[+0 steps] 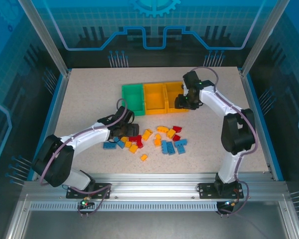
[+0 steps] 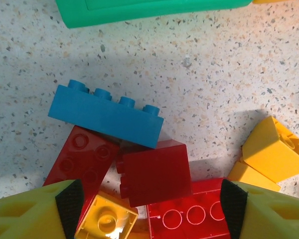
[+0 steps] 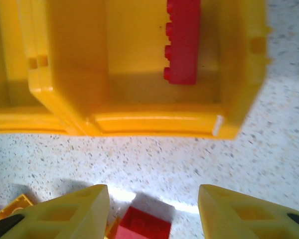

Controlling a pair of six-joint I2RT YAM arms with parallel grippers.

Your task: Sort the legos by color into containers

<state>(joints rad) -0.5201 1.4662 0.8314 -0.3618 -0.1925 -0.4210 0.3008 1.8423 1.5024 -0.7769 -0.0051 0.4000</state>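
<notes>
Hovering apart over the surface (image 2: 229,74), the left fingers (image 2: 40,214) straddle a red brick (image 2: 157,172) ungripped; the right fingers (image 3: 74,211), also released, hang before the yellow bin (image 3: 154,124) holding a red lego (image 3: 182,45).

open bench (image 1: 84,94) lies left of the green bin (image 1: 133,98), behind the row of joined bins, and in a strip between the bins and the lego pile (image 1: 154,139). within the pile, bricks touch or overlap: a blue brick (image 2: 105,113) rests across red bricks (image 2: 157,172), leaving some gaps. the right bin (image 1: 175,97) has free floor beside one long red brick (image 3: 183,42).
</notes>
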